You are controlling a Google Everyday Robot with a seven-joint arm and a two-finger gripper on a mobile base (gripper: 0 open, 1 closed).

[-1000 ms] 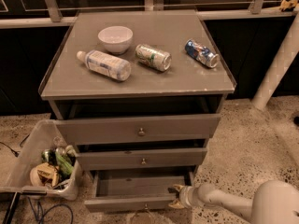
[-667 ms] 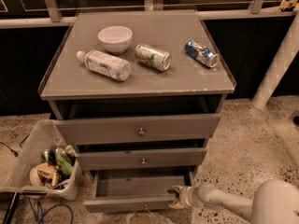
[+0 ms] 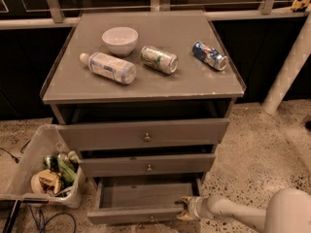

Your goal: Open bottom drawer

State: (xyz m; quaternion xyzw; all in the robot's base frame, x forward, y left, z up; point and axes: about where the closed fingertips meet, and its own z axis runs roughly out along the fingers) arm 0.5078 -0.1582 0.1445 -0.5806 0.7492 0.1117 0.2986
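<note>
Room: speckled stone floor [image 3: 262,144], dark panels and a rail at 12 o'clock behind a grey cabinet [image 3: 146,84].
Camera view, on top: a white bowl [image 3: 120,41] at 11 o'clock of the slab, a plastic bottle [image 3: 108,67] lying at 9 o'clock, a green can [image 3: 159,59] on its side near the centre, and a blue can [image 3: 209,55] on its side at 2 o'clock.
Beside the cabinet: a clear bin [image 3: 36,147] of litter at 8 o'clock, touching the cabinet's corner.
Drawers: 3 fronts. The top drawer [image 3: 184,132] and the middle drawer [image 3: 116,166] stand about level with the frame.
Task thing: the bottom drawer [image 3: 141,195], at 6 o'clock of the cabinet, is pulled well out, so its plain grey inside shows. Its knob [image 3: 150,219] is at the low edge of the view.
My gripper [image 3: 186,208]: at the drawer's right front corner, at 5 o'clock of the cabinet, right against the front panel. My arm [image 3: 233,212] reaches in from 4 o'clock.
Grasp: I cannot tell whether I am clamped on the panel or free of it.
Change: over the last 1 second I see almost none. The drawer's opening and my gripper's place match the earlier frames.
Meaning: I judge the pull finished or stalled. The drawer looks open enough to count as done.
Next: letting go and backing away toward 4 o'clock, without nudging the panel inward.
</note>
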